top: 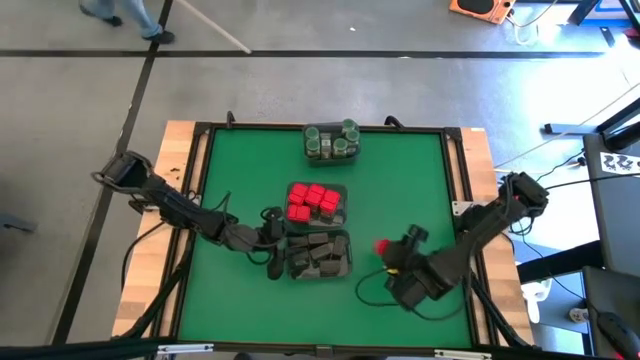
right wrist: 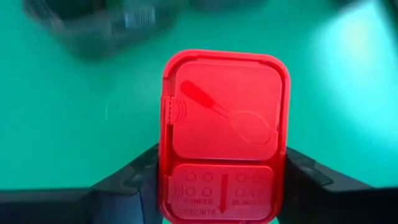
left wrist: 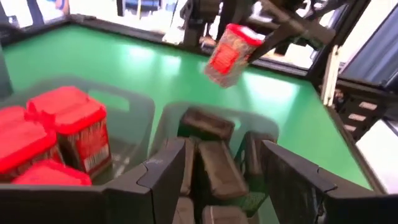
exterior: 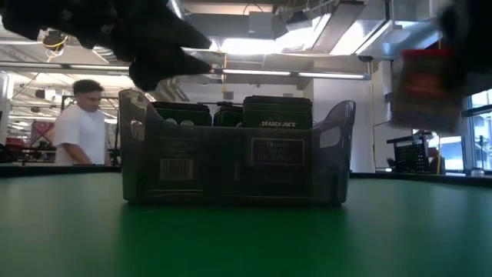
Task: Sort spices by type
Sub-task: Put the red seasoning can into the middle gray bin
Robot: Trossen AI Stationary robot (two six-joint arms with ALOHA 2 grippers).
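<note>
Right gripper (right wrist: 221,180) is clamped on a red spice container (right wrist: 224,134), lifted clear of the mat, right of the trays. Left gripper (left wrist: 221,180) hangs with fingers spread over the tray of dark blocks (top: 318,254).

Risks: the red container hangs tilted in the left wrist view (grip seems to sit high on the body), so it could slip out in transit. The red tray (top: 341,206) looks nearly full; a drop could land on packed lids and topple. The left arm sits next to that tray, so the two arms could collide.

Surface: green mat (top: 400,180), wooden border. Green-lidded jars (top: 332,141) sit at the far edge. Room: a person (exterior: 77,123) stands beyond the table.
</note>
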